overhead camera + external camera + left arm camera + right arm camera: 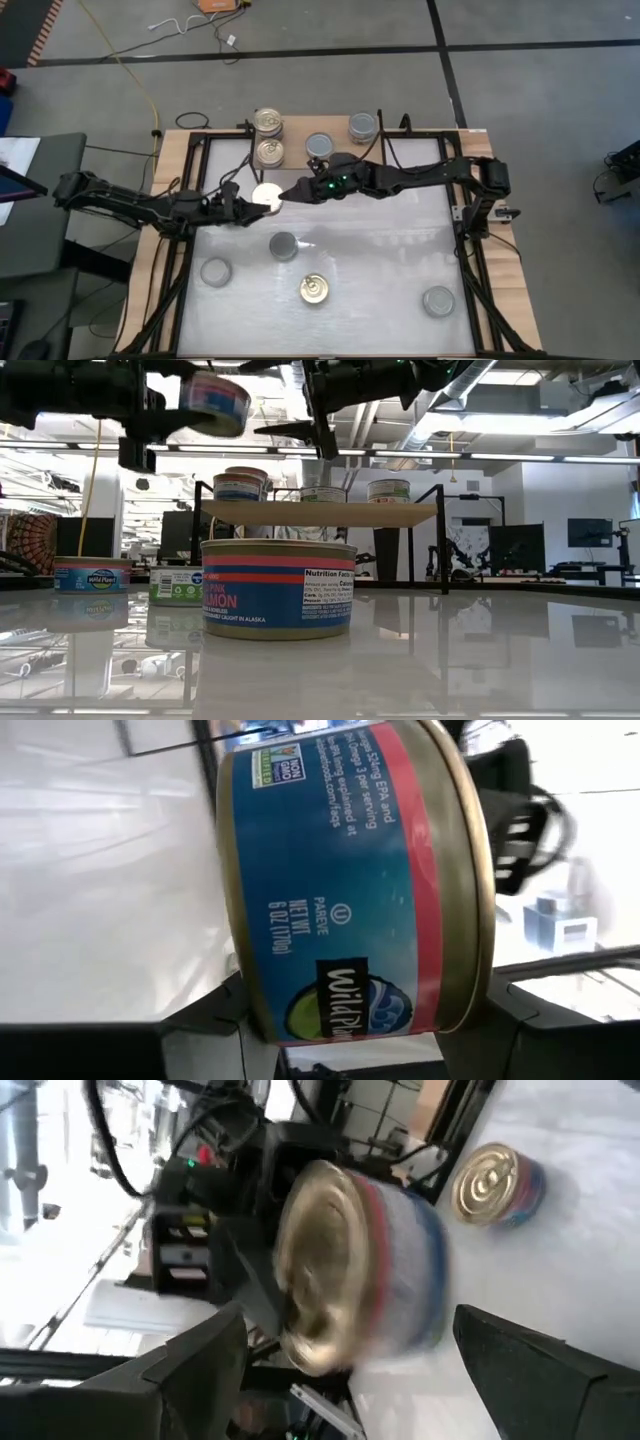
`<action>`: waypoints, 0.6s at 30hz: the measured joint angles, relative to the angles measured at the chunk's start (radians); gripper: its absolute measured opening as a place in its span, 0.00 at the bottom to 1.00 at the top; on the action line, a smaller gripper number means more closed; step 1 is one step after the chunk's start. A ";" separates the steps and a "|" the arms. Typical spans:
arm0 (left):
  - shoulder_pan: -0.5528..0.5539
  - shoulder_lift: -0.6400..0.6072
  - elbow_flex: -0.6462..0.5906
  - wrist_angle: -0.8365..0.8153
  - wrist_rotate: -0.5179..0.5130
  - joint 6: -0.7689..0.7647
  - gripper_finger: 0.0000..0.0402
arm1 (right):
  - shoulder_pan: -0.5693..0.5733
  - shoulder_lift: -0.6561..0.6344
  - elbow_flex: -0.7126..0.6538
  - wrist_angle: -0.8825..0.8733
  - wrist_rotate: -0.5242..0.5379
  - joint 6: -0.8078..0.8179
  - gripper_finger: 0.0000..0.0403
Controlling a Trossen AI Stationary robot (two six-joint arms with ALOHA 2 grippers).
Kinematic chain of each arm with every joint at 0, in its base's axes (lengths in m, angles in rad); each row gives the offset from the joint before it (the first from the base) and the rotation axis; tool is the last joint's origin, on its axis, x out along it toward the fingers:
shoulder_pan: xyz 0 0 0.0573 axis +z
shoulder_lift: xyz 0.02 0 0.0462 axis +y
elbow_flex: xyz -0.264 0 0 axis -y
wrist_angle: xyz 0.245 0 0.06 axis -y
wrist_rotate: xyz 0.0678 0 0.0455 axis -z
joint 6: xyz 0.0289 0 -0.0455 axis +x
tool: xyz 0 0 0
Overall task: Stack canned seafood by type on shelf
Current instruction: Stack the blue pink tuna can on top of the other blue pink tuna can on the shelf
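My left gripper (262, 199) was clamped on a tin (267, 195), held in the air just short of the shelf (300, 152). My right gripper (291, 193) stood apart around it. Letting go early risked dropping it; misaligned fingers could knock it loose.

A can (267, 195) is held above the table (380, 250) in the left gripper (262, 197), just in front of the shelf (300, 140). The right gripper (292, 192) is placed just to its right, fingers spread. Six cans are set on the shelf, three at its left end. Four more cans are spread over the table's front half.
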 joint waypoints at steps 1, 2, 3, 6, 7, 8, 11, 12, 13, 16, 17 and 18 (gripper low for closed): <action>0.000 0.017 0.000 0.002 0.000 -0.009 0.50 | 0.001 0.012 0.001 0.017 0.008 0.005 0.92; 0.000 0.033 0.000 0.011 -0.006 -0.014 0.50 | 0.002 0.020 0.003 0.029 0.008 0.015 0.92; 0.000 0.046 0.000 0.023 -0.015 -0.016 0.50 | 0.005 0.027 0.003 0.025 0.009 0.024 0.92; 0.000 0.077 0.000 0.094 -0.020 -0.012 0.50 | 0.016 0.066 0.015 0.032 0.007 0.058 0.92; 0.000 0.085 0.000 0.108 -0.017 -0.010 0.50 | 0.019 0.077 0.016 0.034 -0.003 0.071 0.92; 0.000 0.092 -0.002 0.116 -0.012 -0.009 0.50 | 0.022 0.084 0.020 0.038 -0.014 0.074 0.92; -0.003 0.101 -0.002 0.139 -0.002 -0.009 0.50 | 0.022 0.096 0.022 0.098 -0.017 0.062 0.92; -0.004 0.103 -0.001 0.146 -0.002 -0.012 0.50 | 0.022 0.096 0.022 0.107 -0.017 0.054 0.92; -0.008 0.103 0.001 0.148 -0.003 -0.012 0.50 | 0.021 0.094 0.022 0.110 -0.017 0.045 0.92; -0.011 0.103 0.001 0.162 -0.003 0.002 0.50 | 0.020 0.094 0.022 0.110 -0.019 0.057 0.92; -0.011 0.104 0.001 0.171 -0.002 0.007 0.50 | 0.019 0.094 0.022 0.111 -0.020 0.061 0.92; -0.011 0.104 0.000 0.182 0.004 0.011 0.50 | 0.018 0.093 0.022 0.112 -0.024 0.067 0.92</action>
